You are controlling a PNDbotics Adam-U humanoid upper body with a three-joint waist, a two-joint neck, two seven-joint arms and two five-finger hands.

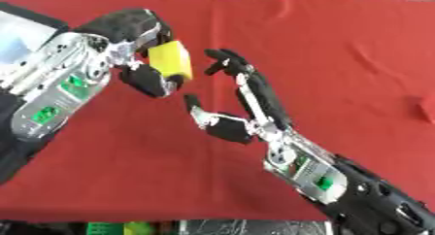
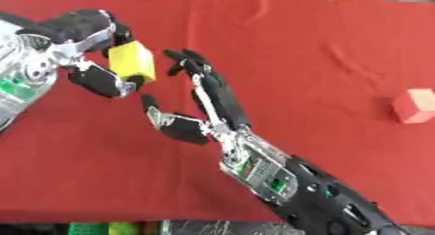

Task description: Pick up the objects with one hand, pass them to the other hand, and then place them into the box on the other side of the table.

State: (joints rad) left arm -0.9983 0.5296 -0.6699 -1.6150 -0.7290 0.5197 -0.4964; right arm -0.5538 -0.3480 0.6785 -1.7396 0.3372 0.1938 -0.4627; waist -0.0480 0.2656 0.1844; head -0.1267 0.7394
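A yellow block (image 1: 171,59) is held above the red cloth by my left hand (image 1: 136,35), whose fingers and thumb are curled round it at the upper left. My right hand (image 1: 255,103) reaches up from the lower right, open, its fingers spread and its thumb out. Its fingertips (image 1: 223,59) lie just right of the block with a small gap between. A red block (image 2: 415,105) rests on the cloth at the far right. A box shows partly at the upper left, behind my left hand.
The red cloth (image 1: 340,49) covers the whole table. Its near edge runs along the bottom, with green and yellow shapes (image 1: 123,227) below it.
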